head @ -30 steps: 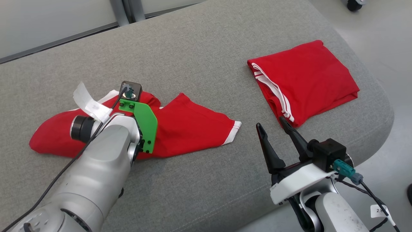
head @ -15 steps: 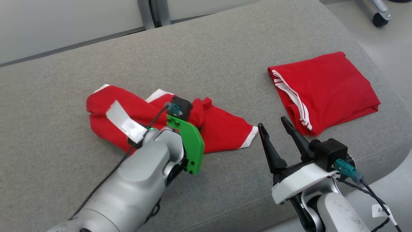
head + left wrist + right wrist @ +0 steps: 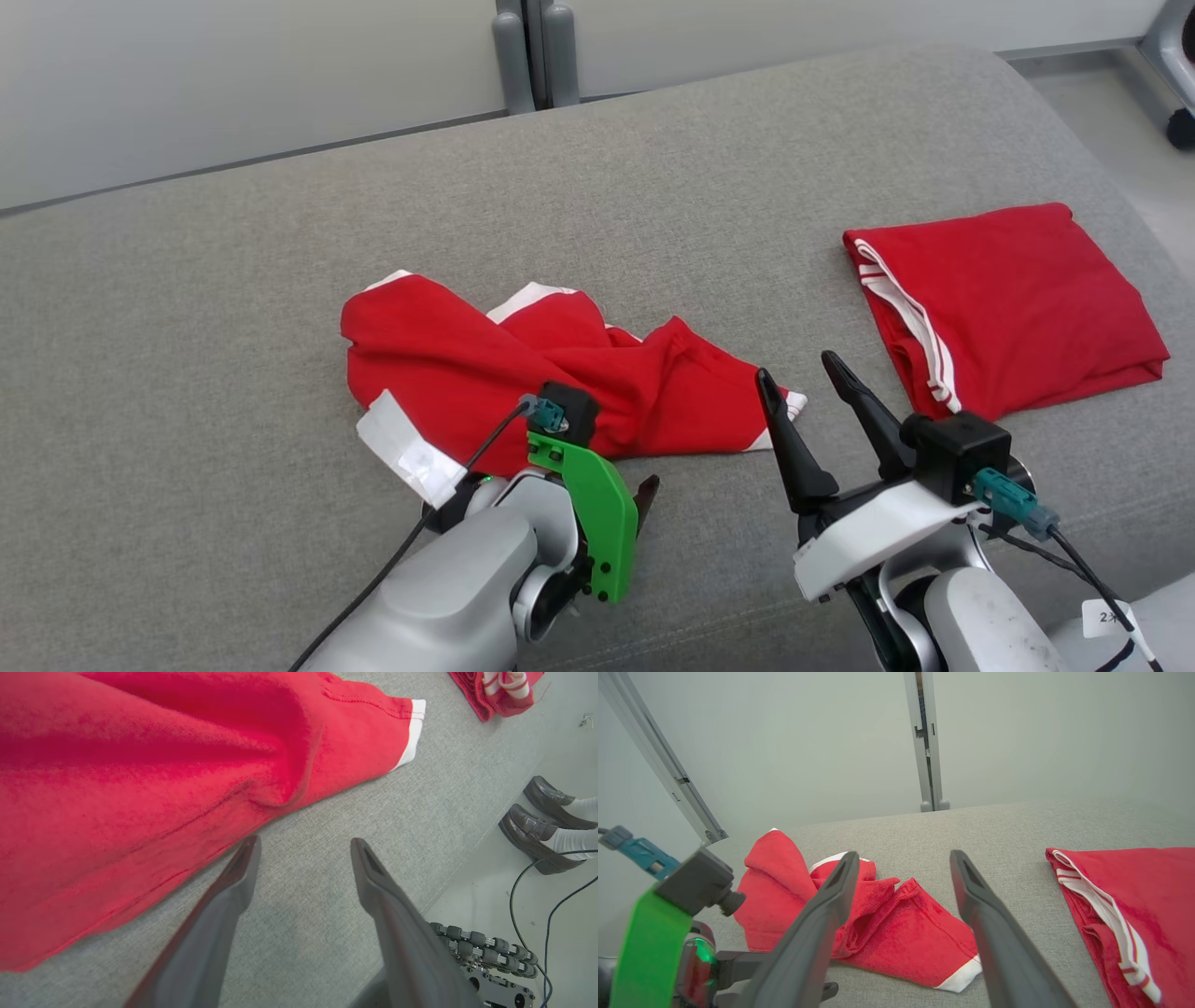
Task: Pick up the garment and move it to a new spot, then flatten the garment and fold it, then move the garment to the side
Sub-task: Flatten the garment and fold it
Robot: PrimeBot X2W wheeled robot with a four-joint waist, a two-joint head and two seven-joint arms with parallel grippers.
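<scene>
One crumpled garment (image 3: 448, 355) (red), left gripper (image 3: 304, 842) beside

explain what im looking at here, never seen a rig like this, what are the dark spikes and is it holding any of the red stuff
This is a two-armed robot working over a grey cushioned surface. One picture comes from a camera on its head, looking down. The other two come from cameras on its wrists, each looking along that arm's own two dark fingers; those are your spikes. The left gripper is open, right at the edge of a crumpled red garment with white trim. The right gripper is open too, close to that garment's white-trimmed end. Neither holds anything. A second red garment, folded, lies further right. The left wrist view also catches a person's shoes on the floor.
</scene>
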